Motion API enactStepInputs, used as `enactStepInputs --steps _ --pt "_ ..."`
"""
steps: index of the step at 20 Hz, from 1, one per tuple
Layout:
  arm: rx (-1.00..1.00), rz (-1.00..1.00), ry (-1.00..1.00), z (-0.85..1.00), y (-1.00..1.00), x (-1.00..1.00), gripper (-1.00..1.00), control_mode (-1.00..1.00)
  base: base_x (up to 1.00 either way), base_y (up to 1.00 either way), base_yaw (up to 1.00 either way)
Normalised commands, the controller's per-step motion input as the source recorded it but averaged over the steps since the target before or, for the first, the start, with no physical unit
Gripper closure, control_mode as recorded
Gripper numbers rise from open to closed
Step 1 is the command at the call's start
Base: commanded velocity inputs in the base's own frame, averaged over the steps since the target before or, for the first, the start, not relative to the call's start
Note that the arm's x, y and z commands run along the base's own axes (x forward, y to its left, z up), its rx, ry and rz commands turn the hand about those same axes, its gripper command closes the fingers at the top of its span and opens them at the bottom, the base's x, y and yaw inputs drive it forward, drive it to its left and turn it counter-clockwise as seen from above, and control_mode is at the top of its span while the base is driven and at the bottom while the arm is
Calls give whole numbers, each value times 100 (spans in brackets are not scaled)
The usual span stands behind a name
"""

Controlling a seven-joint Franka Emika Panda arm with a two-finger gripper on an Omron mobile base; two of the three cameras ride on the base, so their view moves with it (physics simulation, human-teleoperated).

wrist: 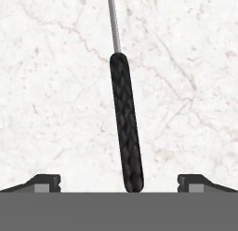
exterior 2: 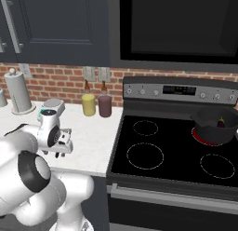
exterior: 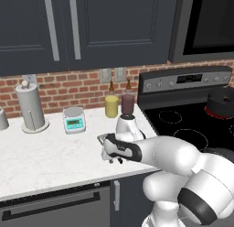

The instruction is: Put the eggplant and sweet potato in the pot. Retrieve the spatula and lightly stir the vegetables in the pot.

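- Hovering over white marbled counter [wrist: 56, 85]: two-finger gripper [wrist: 119, 183] w/ small dark finger tips [wrist: 44, 181] set wide apart, nothing clamped btwn them.
- Spatula w/ thin black handle [wrist: 125, 127] lies flat on counter right below gripper, handle end centred btwn the tips but clear of both; in hand view, thin silver shank runs up from handle to edge of silver-grey head at top of frame, mostly cut off.
- In left base view gripper [exterior: 108, 154] sits low at white arm's end, near counter's front edge; spatula head just peeks out beside it, hard to make out.
- In right base view gripper [exterior 2: 60, 148] points down at counter, wrist bent.
- Behind gripper, by brick wall: yellow cylindrical jar [exterior: 111, 106] and maroon cylindrical jar [exterior: 128, 104] side by side; small white kitchen scale w/ teal display [exterior: 74, 120] to their left; white paper-towel roll on stand [exterior: 31, 107] further left.
- Far to gripper's right: black glass stovetop [exterior 2: 176, 151] w/ burner rings.
- Round dark grey-black pot [exterior 2: 214, 125] on back right burner, well apart from gripper; small dark purple eggplant [exterior 2: 221, 123] inside it. Sweet potato: can't tell from these views.
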Motion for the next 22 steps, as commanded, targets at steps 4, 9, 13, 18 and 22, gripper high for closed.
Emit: enactStepInputs --steps 4,9,13,18,22 --pt "0 0 0 -3 0 20 -100 -100 0 0 0" --pt "0 0 0 -13 4 9 -100 -100 0 0 0" --pt "0 0 0 -27 12 0 -100 -100 0 0 0" --pt "0 -1 0 -24 6 0 100 -100 0 0 0" --pt "0 -2 0 -15 0 0 100 -100 0 0 0"
